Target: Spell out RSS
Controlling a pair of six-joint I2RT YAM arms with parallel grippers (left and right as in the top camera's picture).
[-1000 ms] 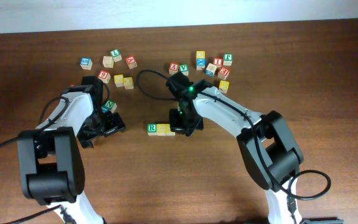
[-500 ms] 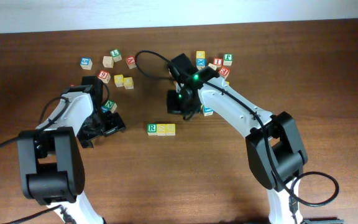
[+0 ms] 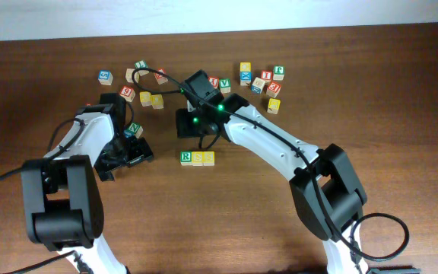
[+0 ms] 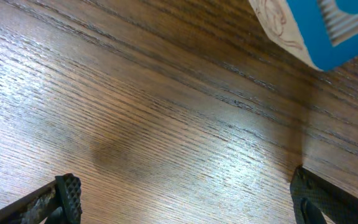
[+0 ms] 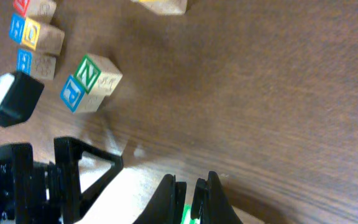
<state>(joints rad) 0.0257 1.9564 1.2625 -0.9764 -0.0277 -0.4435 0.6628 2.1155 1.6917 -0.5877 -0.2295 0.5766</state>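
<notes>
Three cubes, the RSS row point(image 3: 197, 157), sit touching near the middle of the surface point(image 3: 401, 91); the spelling looks finished. The right gripper point(image 5: 189, 184) is closed on nothing and the left gripper point(image 3: 125, 158) is spread wide, empty. Next, probably, the right arm backs off without nudging the row.

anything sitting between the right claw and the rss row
Nothing visible. The right claw, shut and empty, hovers just on the far side of the RSS row, with only bare table between them.
</notes>
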